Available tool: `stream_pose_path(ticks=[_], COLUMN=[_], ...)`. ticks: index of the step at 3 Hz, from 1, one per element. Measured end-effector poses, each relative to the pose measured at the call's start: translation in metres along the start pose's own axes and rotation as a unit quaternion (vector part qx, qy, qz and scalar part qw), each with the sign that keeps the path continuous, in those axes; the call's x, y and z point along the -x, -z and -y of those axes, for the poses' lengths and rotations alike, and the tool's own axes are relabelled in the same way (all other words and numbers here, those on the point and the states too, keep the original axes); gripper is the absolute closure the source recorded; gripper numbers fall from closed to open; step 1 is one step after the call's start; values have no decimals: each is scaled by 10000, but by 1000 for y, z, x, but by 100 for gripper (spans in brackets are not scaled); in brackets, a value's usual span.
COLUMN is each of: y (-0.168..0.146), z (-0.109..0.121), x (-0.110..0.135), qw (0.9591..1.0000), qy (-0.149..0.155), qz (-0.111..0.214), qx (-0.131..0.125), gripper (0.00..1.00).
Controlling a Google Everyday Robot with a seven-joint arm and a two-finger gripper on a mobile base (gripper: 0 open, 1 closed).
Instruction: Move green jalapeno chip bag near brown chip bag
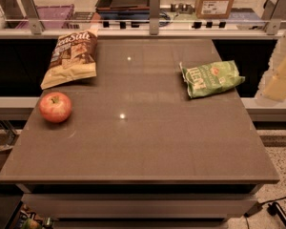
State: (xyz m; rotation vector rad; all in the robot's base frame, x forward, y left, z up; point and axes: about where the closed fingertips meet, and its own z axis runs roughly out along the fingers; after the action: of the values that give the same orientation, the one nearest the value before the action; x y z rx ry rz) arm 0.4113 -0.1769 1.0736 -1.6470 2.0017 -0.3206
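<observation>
Gripper is at the right edge, just off the table's right side. Can't tell how open it is, nothing seen in it. Green bag lies flat just inboard of it, long axis across the table, slightly skewed, crinkled foil. Brown bag is at the back-left corner, well apart, a puffy glossy pillow. Apple is just in front of it, round and smooth

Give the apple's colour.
The apple is red with yellowish patches, camera view; gripper at right edge.
</observation>
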Motion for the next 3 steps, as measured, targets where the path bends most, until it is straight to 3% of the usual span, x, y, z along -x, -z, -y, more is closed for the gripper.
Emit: stream_pose_path(ticks=[1, 2, 3], y=[0, 7, 5], z=[0, 12, 38], x=[0, 8, 16], qw=[10000, 9994, 9967], qy=[0, 132, 317], qz=[0, -248, -666], qx=[-1, -179, -343], gripper=[0, 0, 0])
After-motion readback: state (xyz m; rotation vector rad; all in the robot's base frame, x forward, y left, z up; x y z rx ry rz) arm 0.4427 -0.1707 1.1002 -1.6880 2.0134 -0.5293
